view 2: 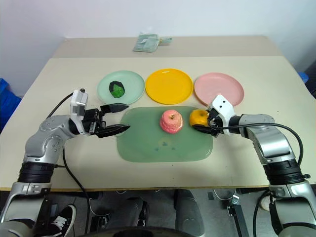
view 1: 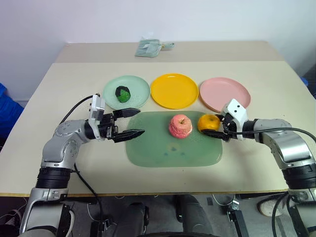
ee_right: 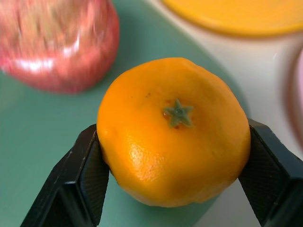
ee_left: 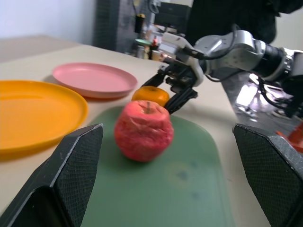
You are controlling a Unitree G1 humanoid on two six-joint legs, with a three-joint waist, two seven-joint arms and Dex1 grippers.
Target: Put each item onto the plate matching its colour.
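right gripper (ee_right: 173, 142): black fingers clamped on both flanks of the orange-yellow rounded toy fruit with a green star calyx (view 1: 208, 122), gripped at its widest part, probably so it won't slip when lifted.
orange fruit place: at the right edge of the large translucent green cutting mat (view 1: 163, 150), not yet raised.
left gripper (view 1: 130, 123): jaws spread wide, nothing in them, at the mat's left edge, aimed toward the pink toy apple with a stem (view 1: 180, 126); looks staged for that pick.
pink apple: upright mid-mat, just beside the orange.
dark green-and-black lump (view 1: 122, 93): already on the pale mint green round plastic plate (view 1: 136, 83).
yellow round plate (view 1: 174, 91): empty, beyond the mat's far edge, orange's likely target.
pink round plate (view 1: 222, 91): empty, far right of the row.
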